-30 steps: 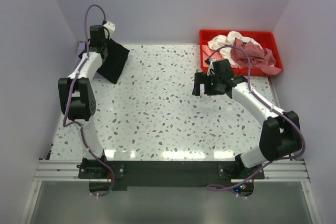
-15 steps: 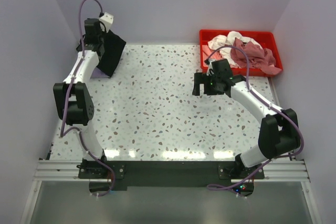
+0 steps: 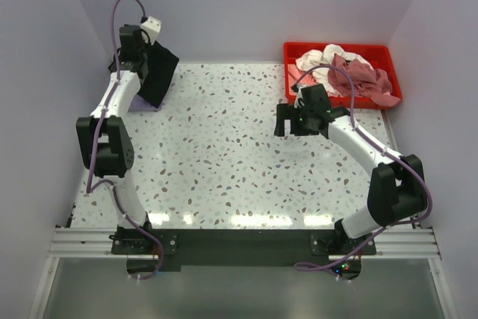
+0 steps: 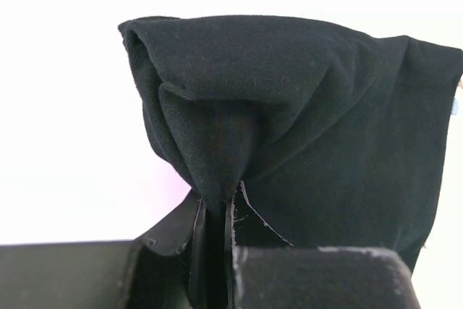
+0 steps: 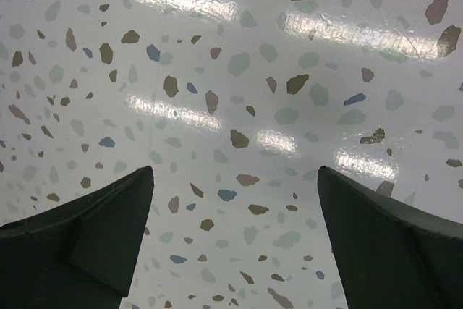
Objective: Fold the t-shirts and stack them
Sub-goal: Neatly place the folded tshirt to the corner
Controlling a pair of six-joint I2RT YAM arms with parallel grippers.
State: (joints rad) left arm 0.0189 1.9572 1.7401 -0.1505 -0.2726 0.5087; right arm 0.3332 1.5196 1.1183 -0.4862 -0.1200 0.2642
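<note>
The black t-shirt (image 3: 158, 72) hangs bunched above the table's far left corner, and my left gripper (image 3: 140, 51) is shut on its top fold. In the left wrist view the black cloth (image 4: 304, 106) fills the middle and right of the frame, pinched between the jaws of the left gripper (image 4: 217, 204). A strip of the lavender t-shirt (image 3: 142, 104) lies on the table under the hanging one. White (image 3: 317, 59) and dusty-rose (image 3: 362, 76) t-shirts lie crumpled in the red tray. My right gripper (image 3: 287, 119) hovers open over bare table right of centre, with nothing between the fingers of the right gripper (image 5: 235, 171).
The red tray (image 3: 388, 54) stands at the far right corner, just behind the right arm. Pale walls close in the table on the left, back and right. The speckled tabletop (image 3: 224, 155) lies between the arms.
The left arm has lifted the black t-shirt a little higher, and is still moving. The right arm has not moved.
</note>
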